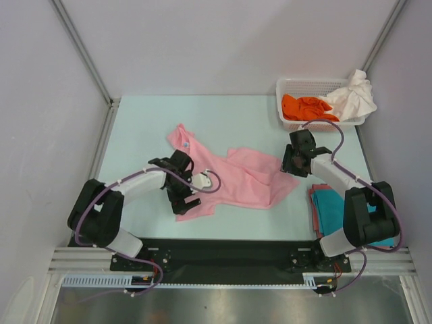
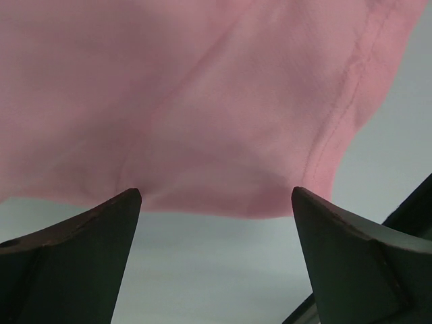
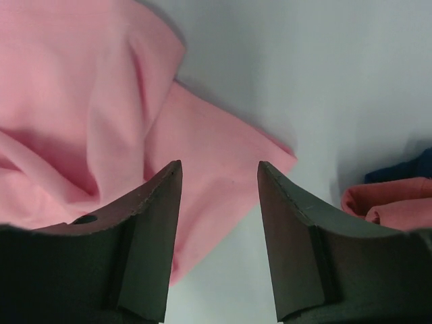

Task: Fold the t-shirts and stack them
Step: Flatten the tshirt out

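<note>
Pink t-shirt [image 1: 233, 177] is lying rumpled; left fingers [image 2: 81, 250] at nine o'clock, right fingers [image 3: 152, 229] at three, are gaping empty, risking grabbing doubled layers.

Pink t-shirt [image 1: 243, 177] rumpled, centre; teal t-shirt [image 1: 332, 209] folded, right; orange t-shirt [image 1: 305, 106], white t-shirt [image 1: 354, 96] in basket [image 1: 304, 81].

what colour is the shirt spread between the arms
Light pink t-shirt, clearest in the top external view.
</note>
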